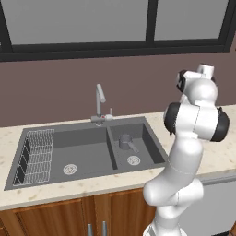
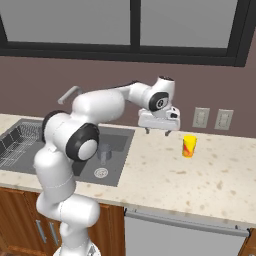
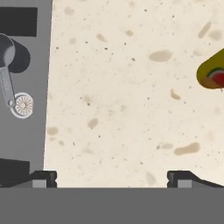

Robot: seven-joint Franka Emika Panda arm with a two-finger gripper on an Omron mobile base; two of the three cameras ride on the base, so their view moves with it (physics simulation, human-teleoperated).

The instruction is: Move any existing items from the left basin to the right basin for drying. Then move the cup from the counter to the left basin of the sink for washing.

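Place was home kitchen, rendered. Evidence: beige speckled stone counter [image 2: 210, 175] over wooden base cabinets [image 1: 55, 216]; dark grey two-basin sink [image 1: 87, 152] with slim silver faucet [image 1: 99, 103] and wire dish rack [image 1: 37, 156]; dark-framed window [image 1: 115, 27] above brown wall; two wall outlets [image 2: 212, 118]; small grey pot [image 1: 126, 142] and yellow cup [image 2: 189, 146].
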